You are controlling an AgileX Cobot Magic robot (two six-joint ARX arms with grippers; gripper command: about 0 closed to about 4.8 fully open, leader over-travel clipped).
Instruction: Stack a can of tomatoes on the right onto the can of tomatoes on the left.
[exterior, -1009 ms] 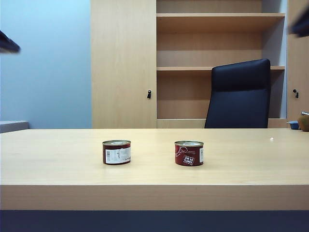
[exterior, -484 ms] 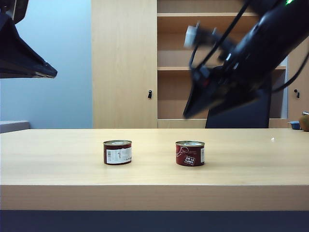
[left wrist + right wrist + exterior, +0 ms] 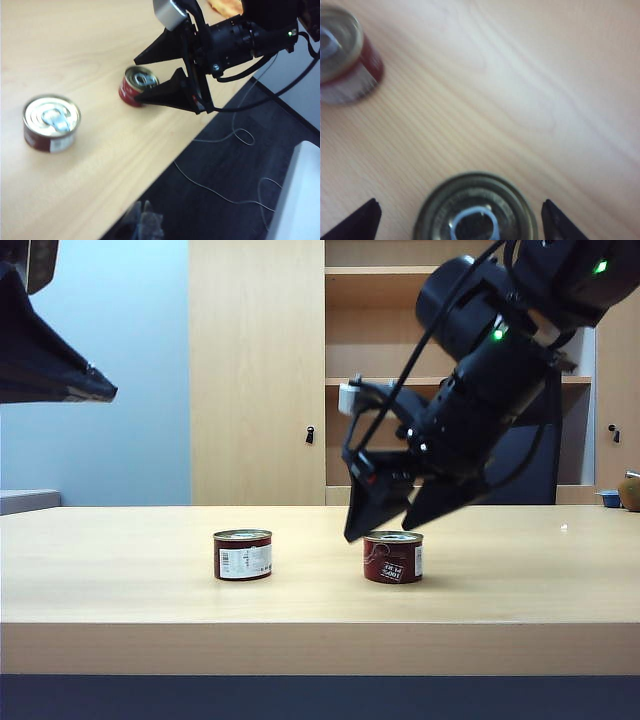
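Observation:
Two short red tomato cans with silver lids stand on the wooden table. The left can (image 3: 242, 555) (image 3: 51, 123) (image 3: 342, 55) stands alone. My right gripper (image 3: 378, 532) (image 3: 136, 82) (image 3: 461, 214) hangs open just above the right can (image 3: 392, 557) (image 3: 139, 86) (image 3: 476, 210). Its black fingertips (image 3: 370, 216) straddle the lid on both sides without touching it. High over the table's left end is my left gripper (image 3: 100, 390) (image 3: 145, 217), far from both cans. It is blurred, its fingers look pressed together, and nothing is in it.
The table (image 3: 320, 640) has its front edge close to the camera. A black office chair (image 3: 495, 430) and a wooden cabinet with shelves (image 3: 260, 370) stand behind it. Small items (image 3: 628, 490) sit at the far right edge. Cables (image 3: 235, 150) trail on the dark floor.
My right arm has swung down from the upper right to just above the right can, and its jaws have opened wide. My left arm came further into view at the upper left.

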